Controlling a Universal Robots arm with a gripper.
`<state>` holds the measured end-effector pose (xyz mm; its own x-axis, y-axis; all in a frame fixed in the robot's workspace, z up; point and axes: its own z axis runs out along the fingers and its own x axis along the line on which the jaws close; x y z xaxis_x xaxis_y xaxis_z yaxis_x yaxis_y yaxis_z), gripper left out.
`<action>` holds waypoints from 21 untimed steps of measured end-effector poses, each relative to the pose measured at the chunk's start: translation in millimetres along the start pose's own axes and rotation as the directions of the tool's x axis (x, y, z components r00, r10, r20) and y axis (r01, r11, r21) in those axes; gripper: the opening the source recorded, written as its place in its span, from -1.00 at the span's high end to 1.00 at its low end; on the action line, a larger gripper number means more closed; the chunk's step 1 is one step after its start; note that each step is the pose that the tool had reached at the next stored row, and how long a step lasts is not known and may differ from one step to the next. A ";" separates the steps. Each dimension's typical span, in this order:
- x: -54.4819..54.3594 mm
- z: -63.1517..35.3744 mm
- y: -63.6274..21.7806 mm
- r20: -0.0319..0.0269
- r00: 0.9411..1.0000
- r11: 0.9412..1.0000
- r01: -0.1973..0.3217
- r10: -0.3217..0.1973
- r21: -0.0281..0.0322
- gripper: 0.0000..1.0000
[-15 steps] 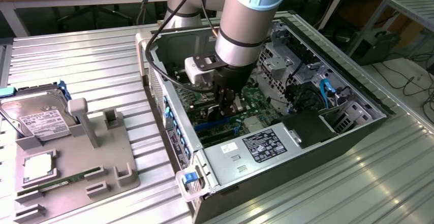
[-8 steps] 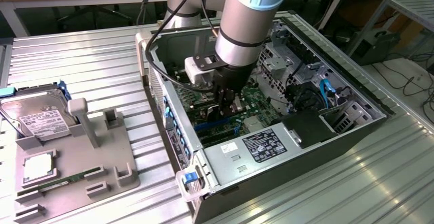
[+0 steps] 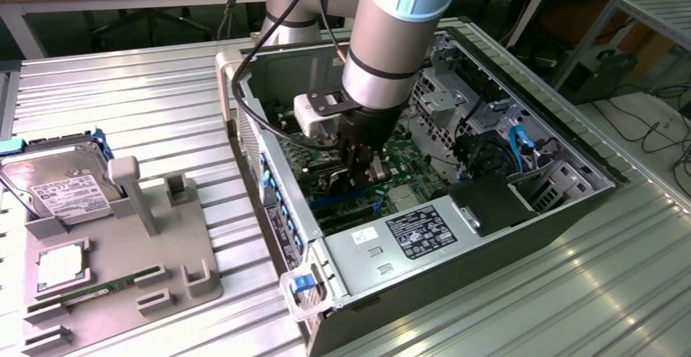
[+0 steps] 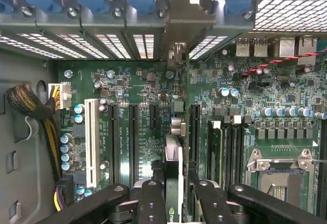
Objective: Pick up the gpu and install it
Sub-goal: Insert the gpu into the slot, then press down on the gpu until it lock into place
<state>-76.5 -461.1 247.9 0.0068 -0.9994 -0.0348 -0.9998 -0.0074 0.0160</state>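
- Your gripper (image 4: 173,203) is clamped on the one gpu (image 4: 173,183), held edge-on between its two fingers (image 4: 151,203), low inside the open computer case (image 3: 561,211).
- You see the card standing just over the green motherboard (image 4: 148,86), among its slots.
- Well outside the case, one hard drive (image 3: 54,183) rests on one grey fixture (image 3: 162,252).

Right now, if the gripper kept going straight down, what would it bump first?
The gripper holds the gpu edge-on above the green motherboard. Going straight on, the card would probably meet the motherboard first, around its black slots; depth is hard to judge.
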 end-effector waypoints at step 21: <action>-0.1 -1.4 -0.1 0.001 1.000 1.000 0.000 0.000 -0.005 0.47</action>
<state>-76.3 -461.0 249.3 0.0066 -0.9993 -0.0358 -0.9998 -0.0074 0.0210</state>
